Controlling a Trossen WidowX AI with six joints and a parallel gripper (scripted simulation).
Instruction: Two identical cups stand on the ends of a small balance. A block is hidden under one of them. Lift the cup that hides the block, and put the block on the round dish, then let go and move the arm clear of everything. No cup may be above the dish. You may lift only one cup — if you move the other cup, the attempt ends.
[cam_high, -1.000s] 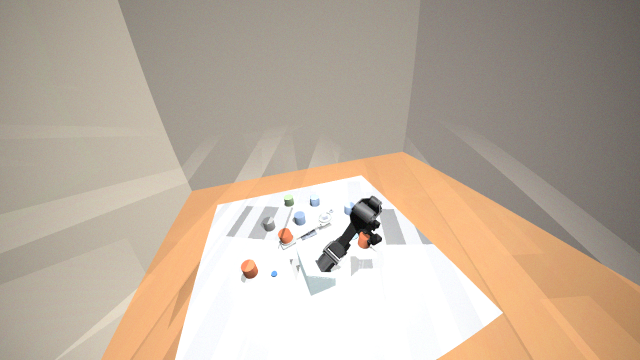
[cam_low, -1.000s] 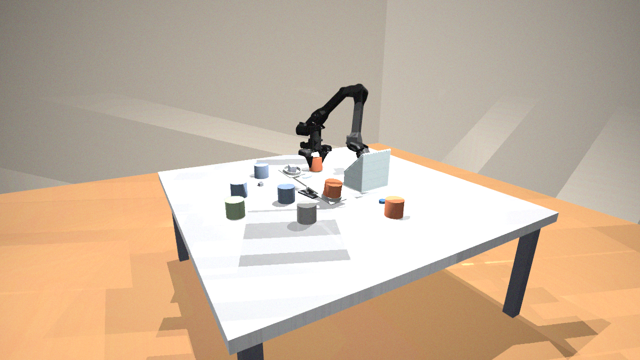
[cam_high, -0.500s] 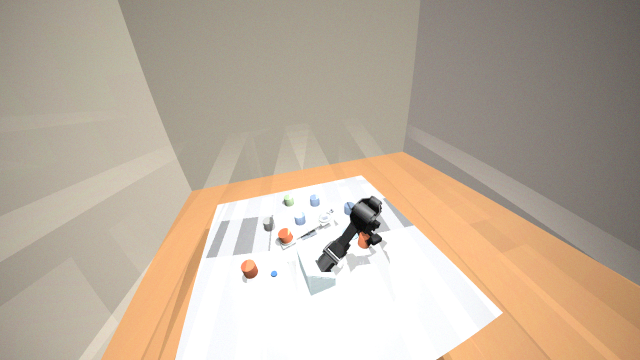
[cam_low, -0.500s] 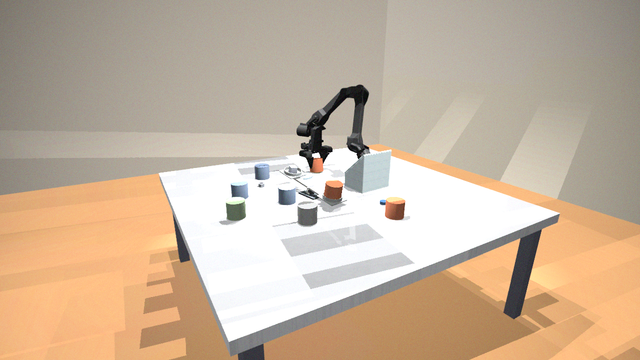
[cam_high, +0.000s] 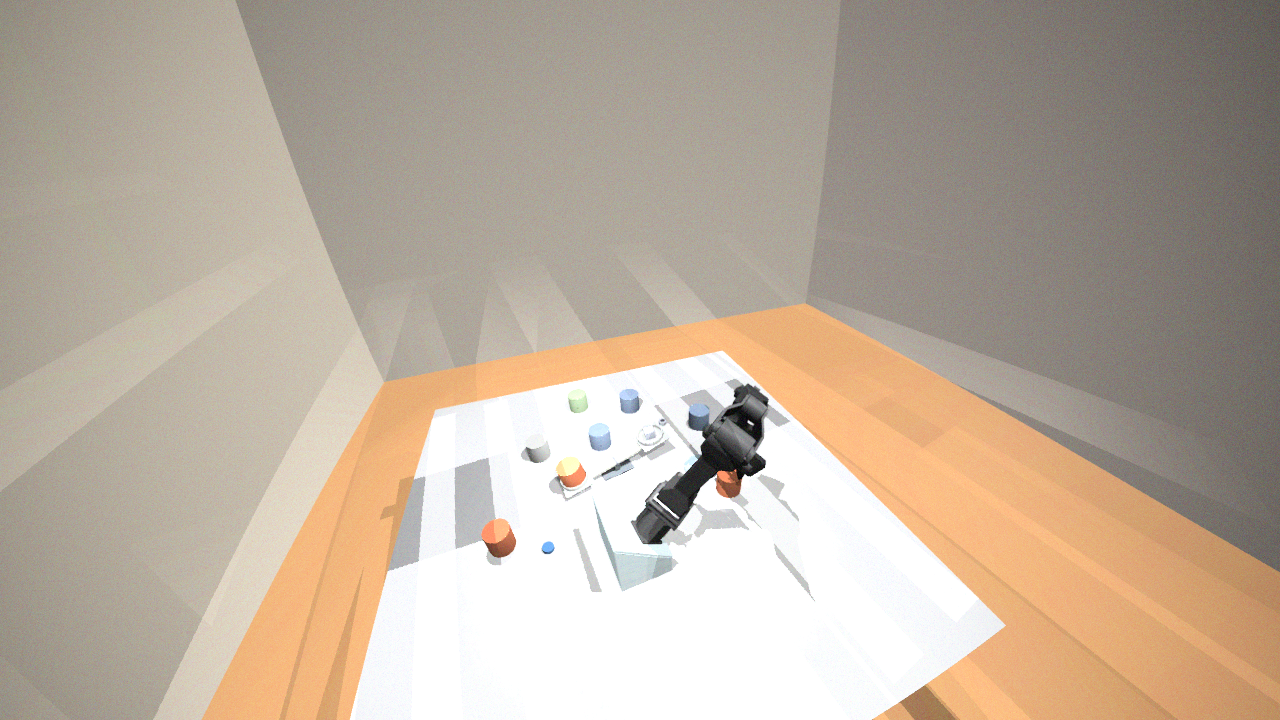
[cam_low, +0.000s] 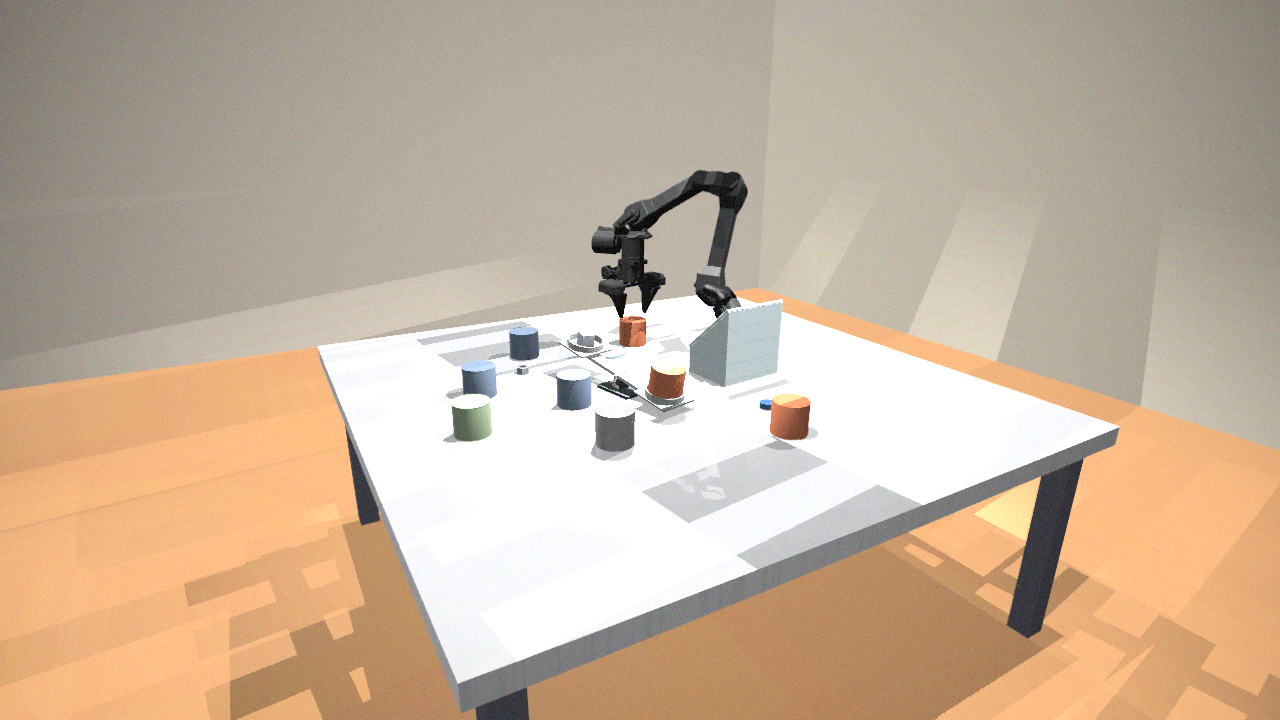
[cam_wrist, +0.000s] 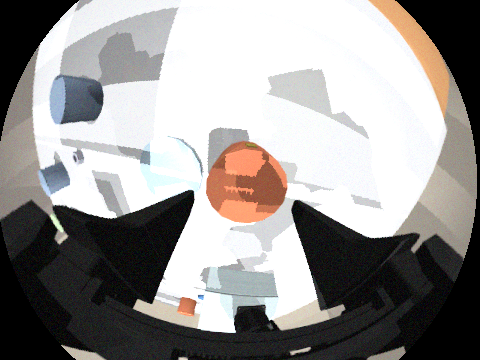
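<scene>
An orange cup (cam_high: 729, 484) (cam_low: 632, 331) (cam_wrist: 246, 182) stands on the table; a small olive patch shows at its edge in the wrist view. My gripper (cam_low: 633, 313) (cam_wrist: 244, 200) is open and empty just above this cup. The flat, pale blue round dish (cam_low: 615, 354) (cam_wrist: 172, 165) lies beside it with nothing on it. On the far end of the balance (cam_high: 617, 471) (cam_low: 614, 383), a grey block (cam_high: 648, 431) (cam_low: 586, 339) sits uncovered in a ring. The other orange cup (cam_high: 571, 472) (cam_low: 666, 380) stands on the near end; what is under it is hidden.
A pale wedge-shaped screen (cam_high: 640, 565) (cam_low: 756, 347) stands by the arm's base. Several other cups stand around, among them a dark blue cup (cam_high: 699, 417) (cam_low: 523, 343) (cam_wrist: 82, 100), a green cup (cam_high: 578, 401) (cam_low: 471, 418), a grey cup (cam_high: 537, 448) (cam_low: 614, 428) and another orange cup (cam_high: 499, 538) (cam_low: 790, 417).
</scene>
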